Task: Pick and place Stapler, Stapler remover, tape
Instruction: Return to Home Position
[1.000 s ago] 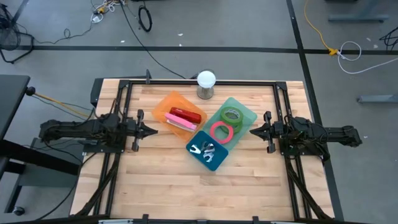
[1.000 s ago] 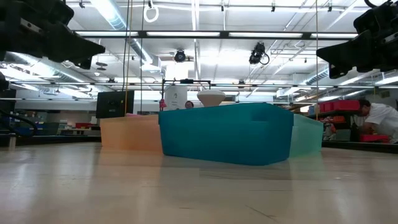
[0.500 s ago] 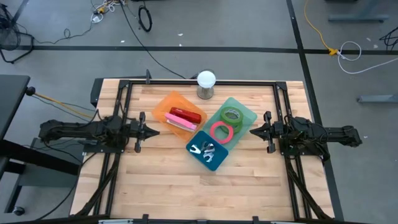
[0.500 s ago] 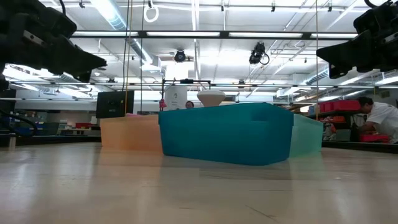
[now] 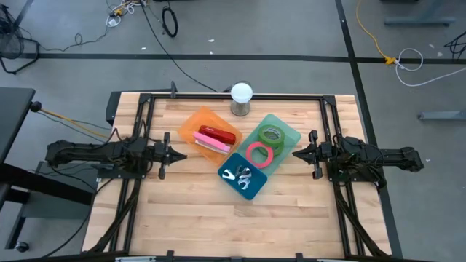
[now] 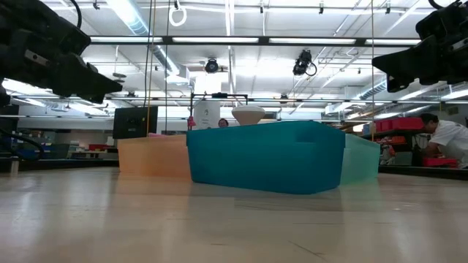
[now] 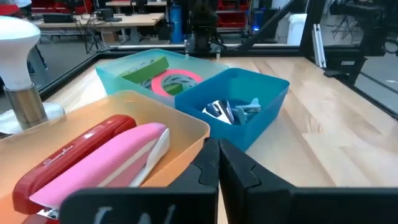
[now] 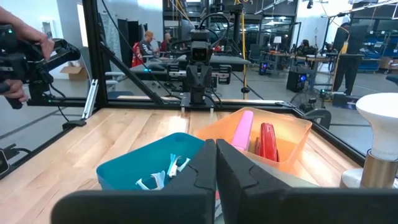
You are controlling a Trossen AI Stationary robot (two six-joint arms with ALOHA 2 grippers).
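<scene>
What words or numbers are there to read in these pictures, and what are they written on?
"Swingline": white curly letters along the top of the red stapler, which lies in the orange plastic bin next to the pink stapler. It shows in the left wrist view.
Anything printed farther back in the room is too small or blurred to read.
No numbers can be read.
</scene>
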